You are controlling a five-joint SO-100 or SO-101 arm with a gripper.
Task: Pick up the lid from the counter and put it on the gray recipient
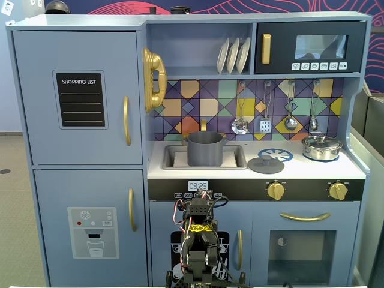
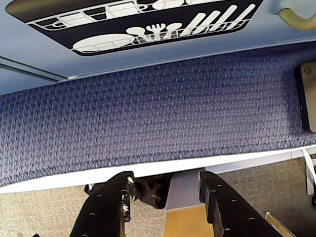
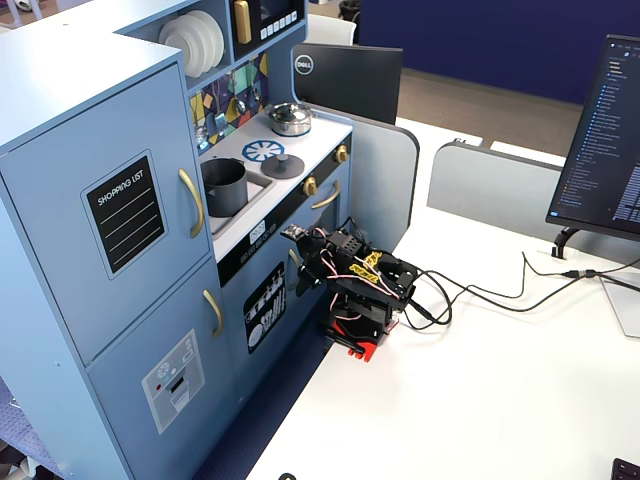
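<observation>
The dark-gray lid (image 1: 266,164) lies flat on the counter (image 1: 351,170), at the front edge of the printed blue burner (image 1: 276,154). The gray recipient (image 1: 205,148) stands upright and uncovered in the sink basin, left of the lid. Both also show in the other fixed view: lid (image 3: 284,165), recipient (image 3: 224,186). My arm (image 1: 201,240) is folded low in front of the cabinet, well below the counter; it also shows in a fixed view (image 3: 358,285). In the wrist view my gripper (image 2: 166,180) is open and empty, pointing down at the floor.
A shiny silver pot with its lid (image 1: 321,147) stands at the counter's right end. Utensils (image 1: 264,114) hang on the back wall above the counter. The arm's base sits on a white table (image 3: 480,400) with cables (image 3: 480,292) and monitors (image 3: 612,140).
</observation>
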